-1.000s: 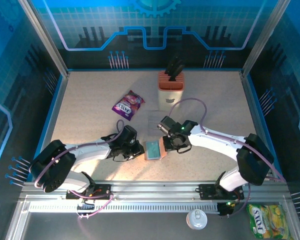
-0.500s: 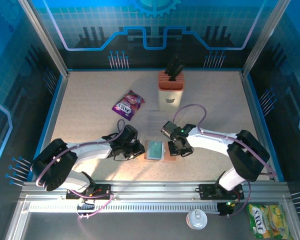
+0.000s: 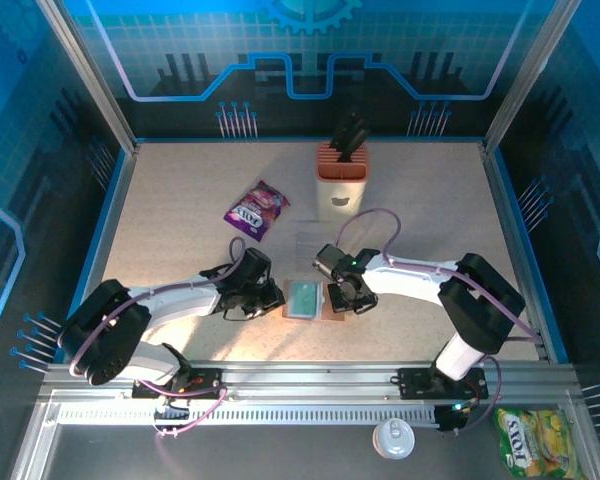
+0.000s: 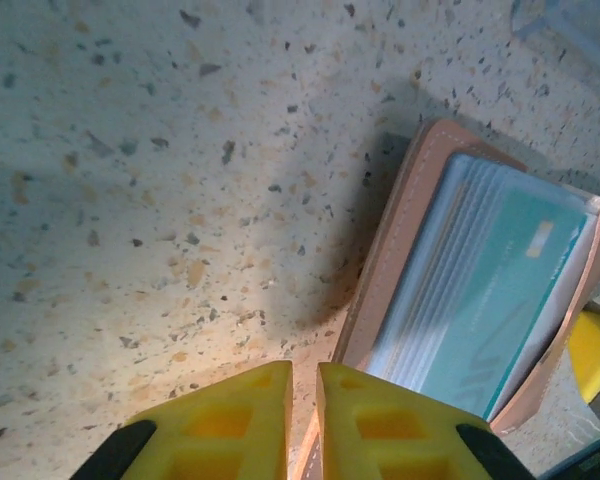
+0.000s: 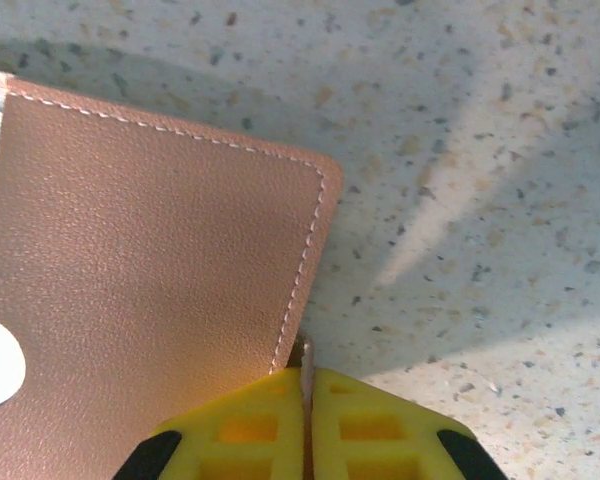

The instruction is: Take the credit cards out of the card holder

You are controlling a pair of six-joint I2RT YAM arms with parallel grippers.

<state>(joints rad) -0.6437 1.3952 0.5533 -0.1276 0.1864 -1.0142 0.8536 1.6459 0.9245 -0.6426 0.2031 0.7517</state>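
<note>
The right jaws are clenched on the thin edge of the bare leather flap of the holder (image 5: pixel 130 250). The left jaws are still part open around its other edge. It lies open on the desk (image 3: pixel 180 200), on the near side of the block (image 3: pixel 341 175), with the cards (image 4: pixel 490 300) stacked in its pocket. I'd guess they're light, stiff and slick, and packed snugly. The soft leather would drag along unless pinned. The best hold looks like the cards' exposed end, drawn along the pocket.

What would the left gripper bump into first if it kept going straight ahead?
Probably the table. The left gripper seems to straddle an edge of the card holder, and bare tabletop lies just beyond it, though depth is unclear.
</note>
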